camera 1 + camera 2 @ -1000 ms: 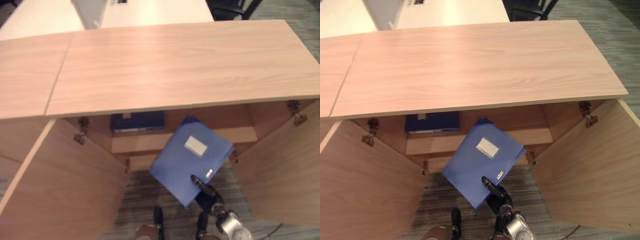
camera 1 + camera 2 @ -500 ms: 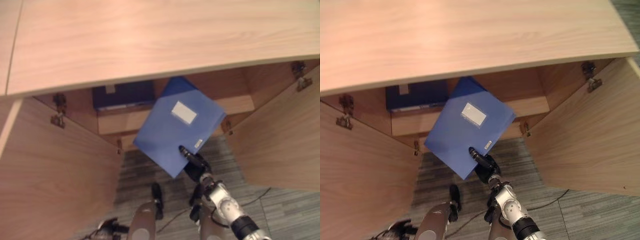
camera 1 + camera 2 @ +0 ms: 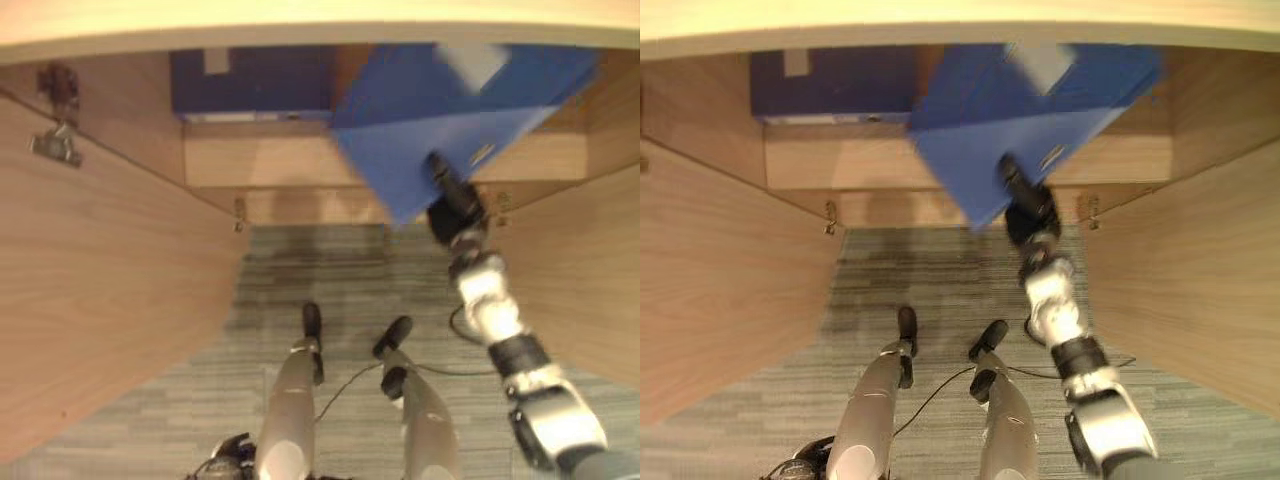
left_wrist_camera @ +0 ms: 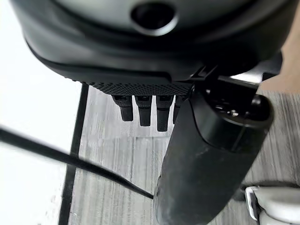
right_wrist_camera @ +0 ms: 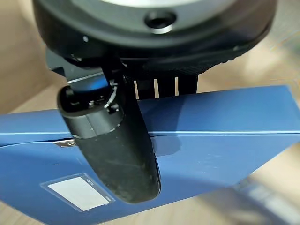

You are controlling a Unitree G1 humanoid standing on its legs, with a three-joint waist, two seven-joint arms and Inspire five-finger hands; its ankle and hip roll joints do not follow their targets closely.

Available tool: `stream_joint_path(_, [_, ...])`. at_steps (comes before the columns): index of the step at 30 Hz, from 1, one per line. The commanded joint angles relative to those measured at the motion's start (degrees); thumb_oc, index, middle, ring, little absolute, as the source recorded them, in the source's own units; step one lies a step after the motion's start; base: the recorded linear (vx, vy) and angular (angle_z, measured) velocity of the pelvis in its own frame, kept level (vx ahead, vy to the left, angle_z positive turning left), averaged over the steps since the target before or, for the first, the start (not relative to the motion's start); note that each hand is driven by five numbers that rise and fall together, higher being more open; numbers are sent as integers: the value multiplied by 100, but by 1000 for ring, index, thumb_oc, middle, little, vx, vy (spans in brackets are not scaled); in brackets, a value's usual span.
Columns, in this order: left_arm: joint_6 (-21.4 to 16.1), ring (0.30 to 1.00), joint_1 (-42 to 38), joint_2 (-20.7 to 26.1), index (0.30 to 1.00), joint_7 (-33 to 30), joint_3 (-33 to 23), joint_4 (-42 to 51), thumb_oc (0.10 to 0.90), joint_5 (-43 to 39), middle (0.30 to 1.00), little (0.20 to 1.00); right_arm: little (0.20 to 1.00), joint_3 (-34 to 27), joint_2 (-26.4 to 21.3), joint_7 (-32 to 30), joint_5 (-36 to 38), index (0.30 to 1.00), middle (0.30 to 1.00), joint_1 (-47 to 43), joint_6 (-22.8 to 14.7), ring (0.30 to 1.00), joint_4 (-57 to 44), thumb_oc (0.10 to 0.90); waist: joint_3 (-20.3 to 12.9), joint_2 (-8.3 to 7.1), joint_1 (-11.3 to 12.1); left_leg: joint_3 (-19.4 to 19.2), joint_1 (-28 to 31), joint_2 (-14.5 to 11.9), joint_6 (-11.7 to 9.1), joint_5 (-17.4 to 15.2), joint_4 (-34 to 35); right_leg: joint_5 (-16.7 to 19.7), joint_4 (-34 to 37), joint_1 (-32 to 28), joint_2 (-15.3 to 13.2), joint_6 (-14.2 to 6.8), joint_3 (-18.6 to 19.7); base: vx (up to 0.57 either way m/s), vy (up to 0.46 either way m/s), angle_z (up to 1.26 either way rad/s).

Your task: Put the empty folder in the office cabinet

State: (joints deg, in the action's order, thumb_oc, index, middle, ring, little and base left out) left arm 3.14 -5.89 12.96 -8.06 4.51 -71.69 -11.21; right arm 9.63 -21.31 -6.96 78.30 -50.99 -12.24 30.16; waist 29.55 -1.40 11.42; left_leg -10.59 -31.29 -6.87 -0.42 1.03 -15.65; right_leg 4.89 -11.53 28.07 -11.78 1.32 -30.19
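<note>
The right hand [image 3: 452, 203] pinches the blue folder [image 3: 440, 120] by its lower corner, thumb on top and fingers beneath. The folder is tilted in the open cabinet [image 3: 280, 160], beside a dark blue binder [image 3: 250, 80] on its shelf. The left hand [image 4: 187, 140] hangs relaxed, holding nothing, above the carpet.

Head eyes look down; wrist cameras sit close

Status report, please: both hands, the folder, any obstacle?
Right hand pinches blue folder, its far end inside open cabinet. Left hand idle, fingers straight. Dark folder on shelf beside it.
</note>
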Motion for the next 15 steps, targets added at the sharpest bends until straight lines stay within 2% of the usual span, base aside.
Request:
stream_joint_path(1, [117,900,715,576,900,-16,353,-308,800,-269,900,900,300,-49,89,305,291,300,300,-557,-469,300,-476,400,-574,-171,108,208,82,50,-197,-236,139,-234,-85,-312,-423,-786,380,30,-23,7])
stream_joint_path(6, [140,900,613,744,900,105,535,-353,800,-451,900,900,300,-107,24,329,714,300,300,-1656,-503,300,244,400,-602,-209,222,275,121,84,-229,-191,312,-249,-18,-383,-368,-789,312,30,-13,11])
stream_joint_path(15, [160,900,750,961,900,208,793,-213,800,-494,900,900,300,-648,-177,181,1287,300,300,-2563,-760,300,1380,400,-623,-142,422,432,34,174,-226,-184,350,-363,-48,-415,-318,-781,228,15,-14,9])
